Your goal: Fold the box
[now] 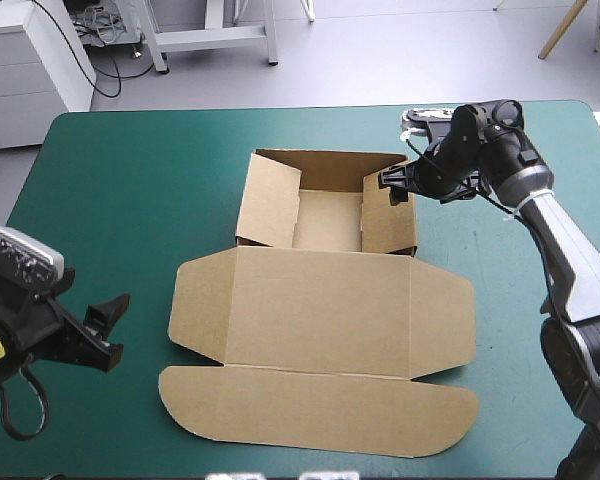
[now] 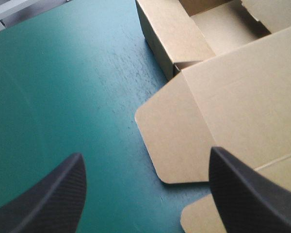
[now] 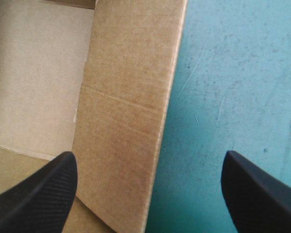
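Box (image 1: 320, 300) at mid-frame in the high view, on the teal-green cover of the worktop (image 1: 130, 180). Brown board, part formed. Open tray (image 1: 328, 222) at upper centre, walls up on its left, far and right sides. Lid (image 1: 320, 312) lies flat on the cover below the tray in the frame, a rounded flap at each side. One long flap (image 1: 315, 405) with rounded corners runs along the lid's near edge, toward the bottom of the frame.

Right tool (image 1: 395, 187) sits right of upper centre, at the tray's right wall (image 1: 388, 218), near that wall's far end. Its arm comes in from the frame's right edge. In the right wrist view this tool stands wide, black fingers (image 3: 43, 194) well apart. The wall's board runs between them, tray floor to one side and bare cover to the other. Nothing gripped; whether a finger touches the board cannot be told.

Left tool (image 1: 113, 325) is at lower left of the frame, over bare cover, well apart from the box. It points toward the lid's left flap (image 1: 202, 310). The left wrist view shows it wide too, with cover and some board between the fingers. The left flap lies ahead of it, the tray's corner farther off.
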Controlling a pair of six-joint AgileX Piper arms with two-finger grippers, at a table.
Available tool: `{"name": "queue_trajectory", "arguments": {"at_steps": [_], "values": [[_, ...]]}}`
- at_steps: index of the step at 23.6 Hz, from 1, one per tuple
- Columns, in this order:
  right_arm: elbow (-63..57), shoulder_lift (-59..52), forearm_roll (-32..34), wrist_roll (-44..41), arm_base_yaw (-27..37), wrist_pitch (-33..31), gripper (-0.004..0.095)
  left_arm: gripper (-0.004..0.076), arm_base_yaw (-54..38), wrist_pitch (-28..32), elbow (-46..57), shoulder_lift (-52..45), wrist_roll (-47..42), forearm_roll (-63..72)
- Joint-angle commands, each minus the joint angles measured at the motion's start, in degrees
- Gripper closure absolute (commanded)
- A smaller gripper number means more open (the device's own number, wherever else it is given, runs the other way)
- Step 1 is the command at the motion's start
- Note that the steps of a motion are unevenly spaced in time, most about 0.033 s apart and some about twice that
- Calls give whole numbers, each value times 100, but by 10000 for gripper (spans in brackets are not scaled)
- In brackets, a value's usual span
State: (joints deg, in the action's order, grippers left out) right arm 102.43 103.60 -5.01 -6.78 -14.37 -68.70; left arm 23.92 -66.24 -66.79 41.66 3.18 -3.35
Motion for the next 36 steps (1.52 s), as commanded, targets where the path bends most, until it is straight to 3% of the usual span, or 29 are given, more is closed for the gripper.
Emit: {"name": "queue_trajectory", "arguments": {"at_steps": [1, 11, 13, 16, 18, 23, 29, 36], "values": [[167, -65, -56, -46, 3, 236, 188, 224, 44, 453, 382, -415, -149, 83], [160, 610, -163, -81, 3, 414, 363, 224, 44, 325, 1255, -996, -162, -41], [160, 752, -167, -81, 3, 424, 436, 224, 44, 315, 1374, -996, -183, -41], [160, 805, -167, -39, 3, 464, 601, 224, 44, 326, 1403, -996, -170, -41], [160, 805, -81, 92, 3, 635, 926, 227, 44, 346, 1403, -996, -170, -41], [172, 737, 35, 108, 403, 499, 926, 272, 44, 335, 1403, -996, -170, -87], [172, 195, 554, 442, 1424, 326, 927, 273, 44, 335, 1403, -996, -161, -102], [151, -73, 551, 564, 2771, 309, 927, 273, 44, 335, 1403, -996, -161, -102]]}}
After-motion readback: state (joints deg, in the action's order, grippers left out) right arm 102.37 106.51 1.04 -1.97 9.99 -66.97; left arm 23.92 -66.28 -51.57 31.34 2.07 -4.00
